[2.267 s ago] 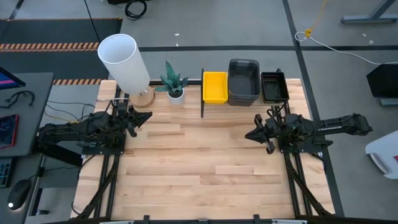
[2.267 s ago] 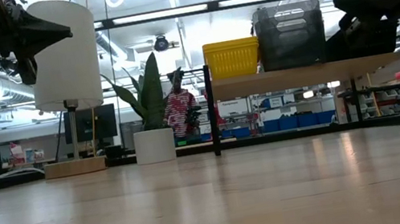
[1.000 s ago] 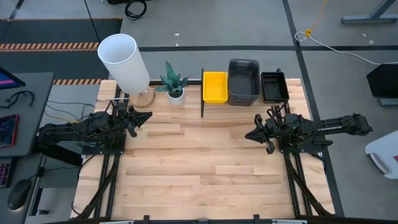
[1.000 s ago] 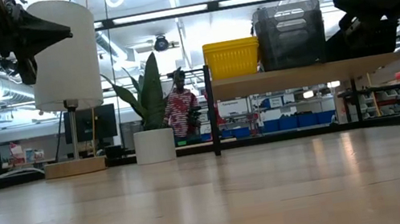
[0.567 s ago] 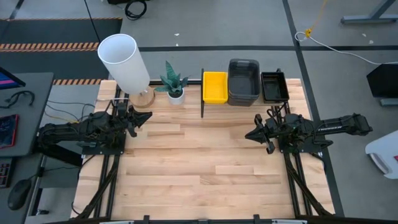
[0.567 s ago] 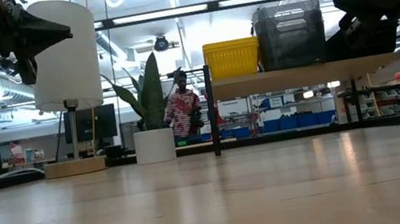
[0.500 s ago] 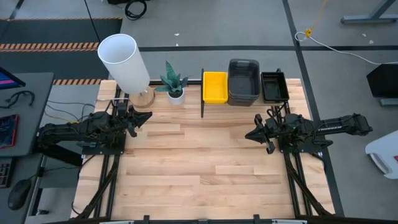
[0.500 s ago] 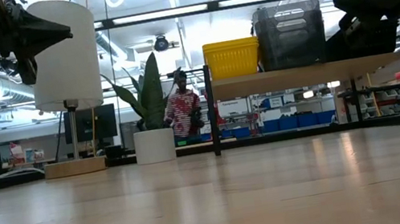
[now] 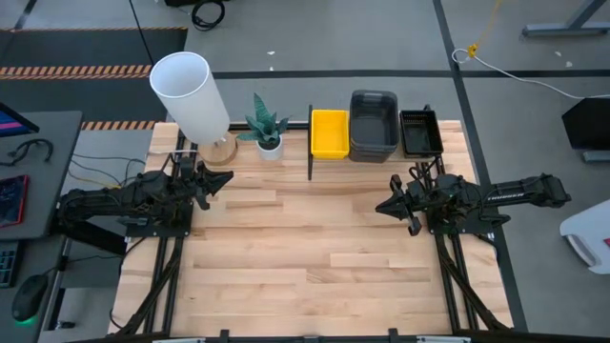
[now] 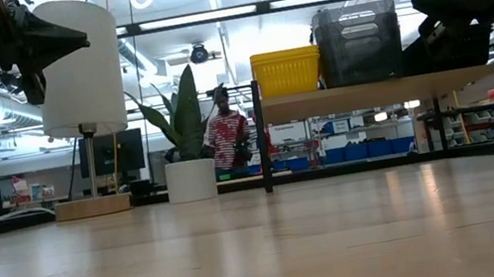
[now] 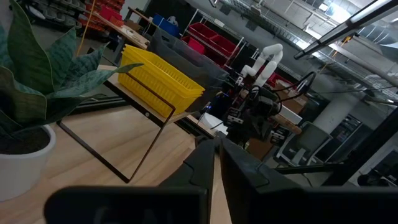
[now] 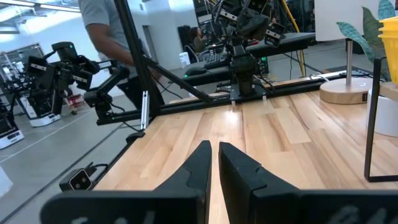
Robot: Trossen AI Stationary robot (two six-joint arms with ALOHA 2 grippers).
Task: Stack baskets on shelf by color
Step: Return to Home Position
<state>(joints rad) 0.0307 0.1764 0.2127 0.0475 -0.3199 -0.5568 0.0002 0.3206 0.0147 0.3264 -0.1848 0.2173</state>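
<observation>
On the shelf (image 10: pixel 370 93) at the table's far edge stand the baskets in a row: yellow (image 9: pixel 330 133) on the left, dark grey (image 9: pixel 373 124) in the middle, black mesh (image 9: pixel 419 133) on the right. Their bottoms rest on the plank; how many are nested in each I cannot tell. My left gripper (image 9: pixel 226 178) hovers shut and level at the table's left, pointing right. My right gripper (image 9: pixel 379 207) hovers shut and level at the right, pointing left, nearer than the shelf. Neither holds anything.
A lamp with a white shade (image 9: pixel 189 93) and a potted plant (image 9: pixel 266 124) stand at the far left, beside the shelf's left post (image 9: pixel 310 143). The wooden tabletop (image 9: pixel 305 257) lies bare between the arms. A person (image 10: pixel 225 137) stands in the room behind.
</observation>
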